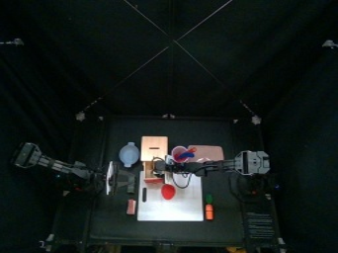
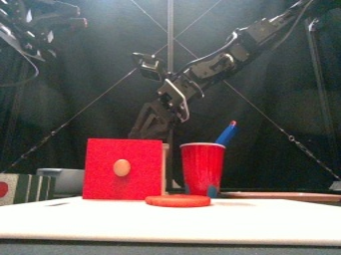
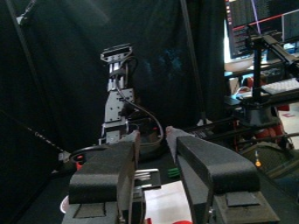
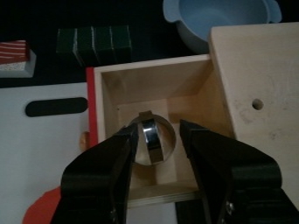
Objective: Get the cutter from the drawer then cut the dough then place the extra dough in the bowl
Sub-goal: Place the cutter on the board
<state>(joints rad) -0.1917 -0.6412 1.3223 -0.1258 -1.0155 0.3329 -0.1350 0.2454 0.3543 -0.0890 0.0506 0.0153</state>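
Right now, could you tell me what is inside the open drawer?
The metal cutter lies in the drawer, between the open jaws of the right gripper. The jaws cover part of the drawer floor, so anything there is unseen.

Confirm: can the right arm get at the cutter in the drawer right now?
Likely yes. The drawer is pulled open, the cutter lies uncovered inside, and the right gripper hangs over it with its jaws open on either side of it. The cutter shows between them.
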